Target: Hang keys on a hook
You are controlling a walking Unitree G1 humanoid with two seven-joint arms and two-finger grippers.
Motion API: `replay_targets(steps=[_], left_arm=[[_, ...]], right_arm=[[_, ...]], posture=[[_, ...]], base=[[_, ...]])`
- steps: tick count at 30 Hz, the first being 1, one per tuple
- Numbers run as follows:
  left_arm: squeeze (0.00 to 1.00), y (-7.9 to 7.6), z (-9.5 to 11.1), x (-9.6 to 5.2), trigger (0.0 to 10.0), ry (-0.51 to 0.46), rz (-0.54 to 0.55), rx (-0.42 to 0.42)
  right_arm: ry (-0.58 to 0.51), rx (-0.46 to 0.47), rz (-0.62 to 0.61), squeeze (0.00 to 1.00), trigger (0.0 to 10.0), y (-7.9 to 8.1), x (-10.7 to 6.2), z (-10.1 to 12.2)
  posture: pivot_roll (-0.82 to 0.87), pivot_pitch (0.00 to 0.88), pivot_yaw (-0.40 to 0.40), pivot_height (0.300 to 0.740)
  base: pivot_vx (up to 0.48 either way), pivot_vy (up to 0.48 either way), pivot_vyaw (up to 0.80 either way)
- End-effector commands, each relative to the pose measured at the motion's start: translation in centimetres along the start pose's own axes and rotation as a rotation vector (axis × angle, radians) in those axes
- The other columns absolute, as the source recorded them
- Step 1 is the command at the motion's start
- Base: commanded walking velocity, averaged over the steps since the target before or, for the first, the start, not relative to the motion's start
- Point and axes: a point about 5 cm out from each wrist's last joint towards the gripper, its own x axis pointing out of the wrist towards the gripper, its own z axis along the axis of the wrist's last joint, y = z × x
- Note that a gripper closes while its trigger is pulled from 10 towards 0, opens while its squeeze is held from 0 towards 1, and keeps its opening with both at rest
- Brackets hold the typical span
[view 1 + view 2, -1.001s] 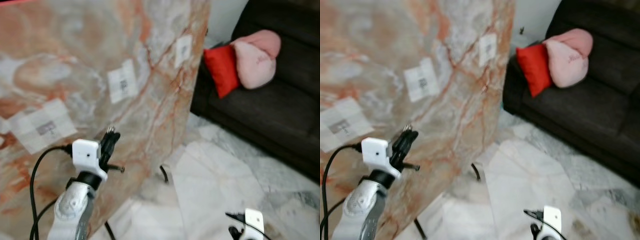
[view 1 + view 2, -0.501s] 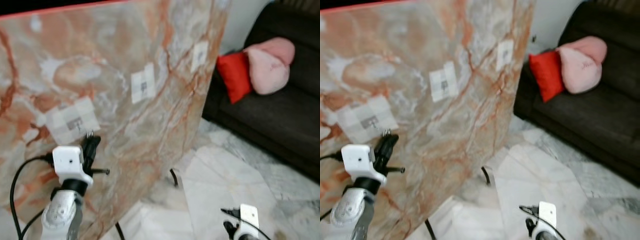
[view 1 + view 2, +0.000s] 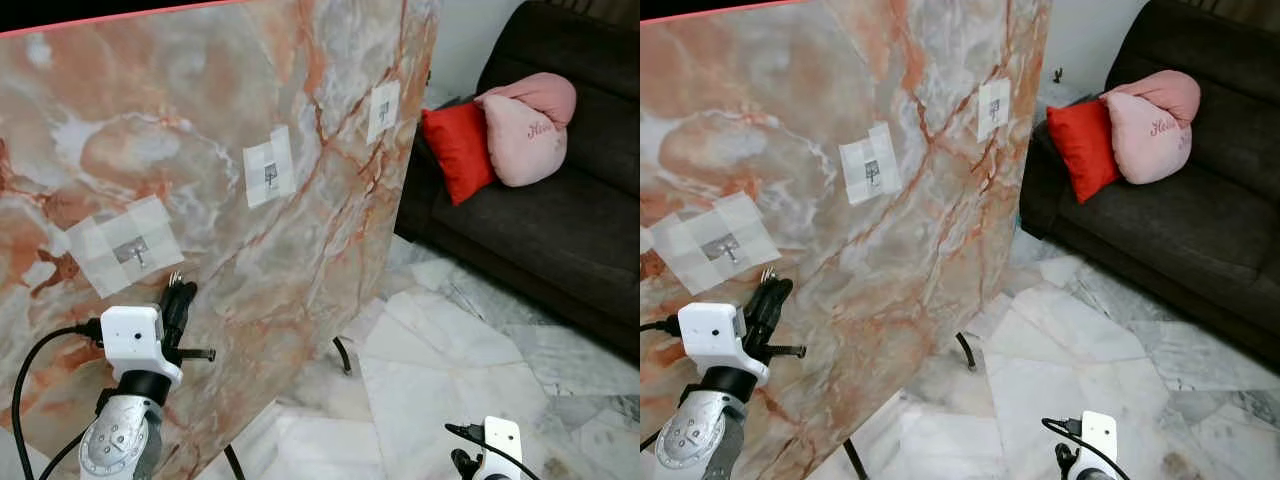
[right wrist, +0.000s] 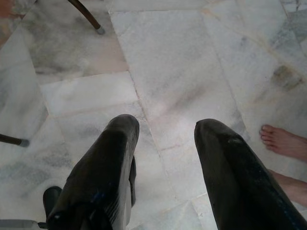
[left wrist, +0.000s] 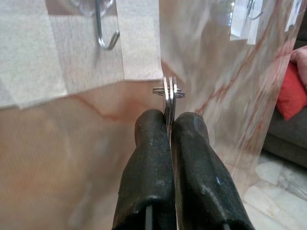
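The left gripper is pinching the keys between its closed fingers, just below the taped hook on the marble board. The right gripper is hanging with fingers apart.

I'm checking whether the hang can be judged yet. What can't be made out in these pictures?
- Keys: left wrist view, only the key heads, edge-on, and their rings poke past the shut left claw; the rest is hidden between the fingers.
- Nearest hook: its top is cut off by the frame edge.
- Distance from ring to hook: cannot tell.
- Right claw: open over the floor, idle.
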Motion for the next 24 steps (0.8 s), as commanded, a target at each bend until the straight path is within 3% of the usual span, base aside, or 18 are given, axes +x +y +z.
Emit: replay_targets(steps=[1, 10, 17, 24], left_arm=[[0.0, -0.4, 0.6, 0.0, 10.0, -0.034, -0.01, 0.032], [0.0, -0.4, 0.6, 0.1, 10.0, -0.048, 0.005, 0.02], [0.0, 0.1, 0.7, -0.5, 10.0, -0.066, 0.102, 0.025], [0.0, 0.5, 2.5, -0.5, 10.0, -0.138, 0.145, 0.039]], right_arm=[[-0.011, -0.011, -0.009, 0.0, 10.0, -0.3, 0.0, 0.4], [-0.019, -0.034, -0.009, 0.0, 10.0, -0.2, 0.0, 0.5], [-0.018, -0.04, -0.009, 0.0, 10.0, -0.3, 0.0, 0.4], [-0.018, -0.039, -0.011, 0.0, 10.0, -0.3, 0.0, 0.6]], posture=[[0.12, 0.0, -0.073, 0.74], [0.13, 0.0, -0.069, 0.74], [0.13, 0.0, -0.072, 0.74], [0.14, 0.0, -0.081, 0.74]], base=[[0.0, 0.0, 0.0], [0.0, 0.0, 0.0], [0.0, 0.0, 0.0], [0.0, 0.0, 0.0]])
